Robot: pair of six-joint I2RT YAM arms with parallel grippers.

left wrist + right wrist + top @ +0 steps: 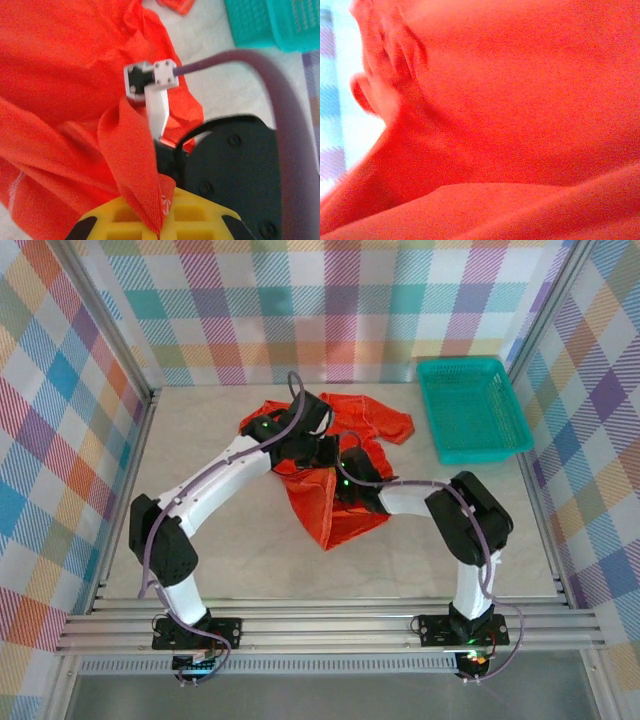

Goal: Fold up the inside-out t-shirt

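The orange-red t-shirt (335, 515) lies bunched up in the mid of the table (200, 450), not flat. One sleeve sticks out toward 2 o'clock. A pointy corner of cloth reaches toward 6 o'clock.

The left arm comes in from 7 o'clock & its tip sits over the 11 o'clock part of the shirt. In the left wrist cam, the left gripper (158, 222) is closed tight, w/ its yellow fingers (200, 215) pinching a thin fold of the cloth. The fold stands up from the pinch like a little tent, toward 12 o'clock in that view. Just beside it, at 3 o'clock, is a black arm part (235, 175) w/ a purple cable (270, 70) looping over it.

The right arm comes in from 5 o'clock. The right gripper (345, 483) is down at the cloth, near the mid of the shirt. The right wrist cam sees red cloth up very close & blurry. Can't tell how wide these fingers are, or if they've got hold of anything.

A teal basket (476, 455) sits at 2 o'clock from the shirt, in the far right corner. It's near the sleeve but not touching it.
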